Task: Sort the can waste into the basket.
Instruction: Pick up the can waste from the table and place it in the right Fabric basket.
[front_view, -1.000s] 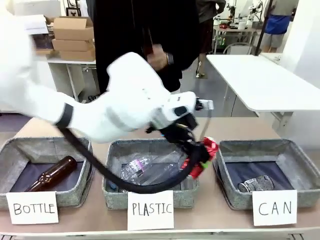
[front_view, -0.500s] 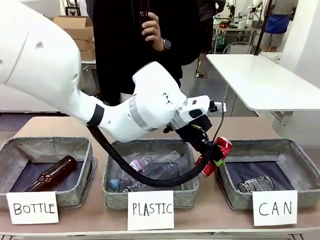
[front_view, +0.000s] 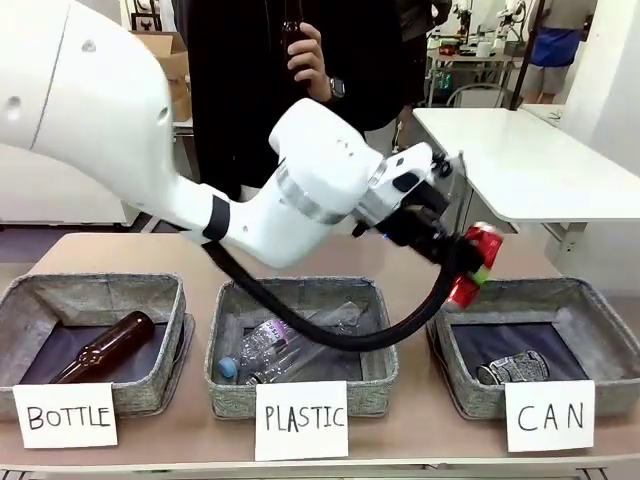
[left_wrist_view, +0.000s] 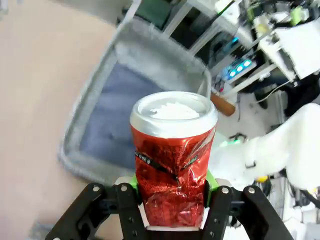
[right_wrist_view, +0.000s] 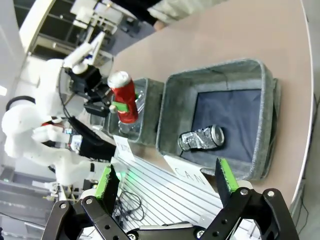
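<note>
My left gripper (front_view: 468, 270) is shut on a shiny red can (front_view: 474, 264), held in the air over the left rim of the grey basket (front_view: 600, 310) carded "CAN". In the left wrist view the red can (left_wrist_view: 172, 155) stands between the green pads (left_wrist_view: 211, 181), with the basket (left_wrist_view: 150, 55) below and beyond it. A dented black and silver can (front_view: 512, 368) lies inside that basket. My right gripper (right_wrist_view: 167, 182) hangs open high above the basket (right_wrist_view: 172, 110), looking down on the dented can (right_wrist_view: 202, 138) and the red can (right_wrist_view: 122, 96).
The "PLASTIC" basket (front_view: 228, 385) holds clear bottles, and the "BOTTLE" basket (front_view: 150, 385) holds a brown glass bottle (front_view: 108, 346). A person in black stands at the far side, one hand (front_view: 306, 52) raised and holding a dark bottle. A white table (front_view: 520, 160) stands back right.
My left arm has carried the red can up and to the right, from over the "PLASTIC" basket's right edge to over the "CAN" basket's left rim. The person's hand has risen.
</note>
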